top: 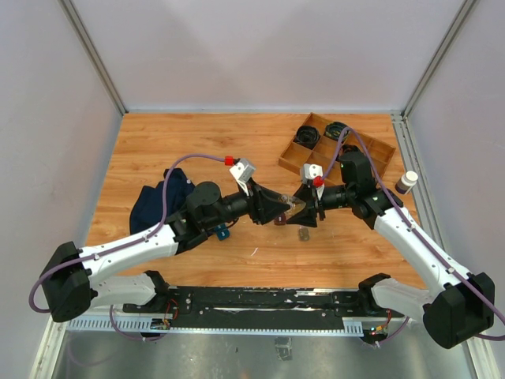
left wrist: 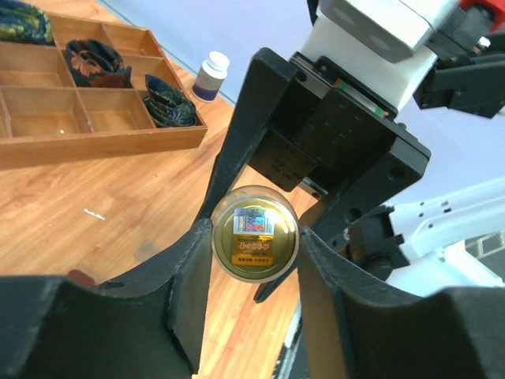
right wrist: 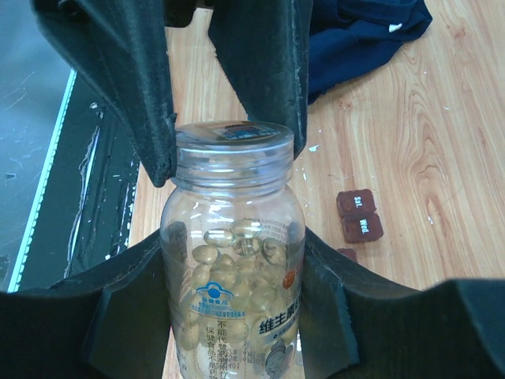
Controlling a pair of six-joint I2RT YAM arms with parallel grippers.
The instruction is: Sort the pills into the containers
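Both arms meet above the middle of the table, holding one clear bottle between them, off the surface. Your right gripper is clamped on the bottle's body, a finger pressed to each side. Your left gripper faces it head-on, and its fingers sit against both sides of the gold cap — from the left wrist view they look closed on it. The bottle's long axis runs straight from one gripper to the other, cap towards your left arm and base towards your right. Any twist to open it would probably have to turn about that line. The pills, pale yellow capsules, are all inside the bottle, and the cap is on. Some of the containers, small dark-brown boxes, two of them side by side and touching, lie on the table just beside the bottle. They are a little nearer your side of the table than the grippers — closer to your right arm than your left. No pill looks sorted yet.
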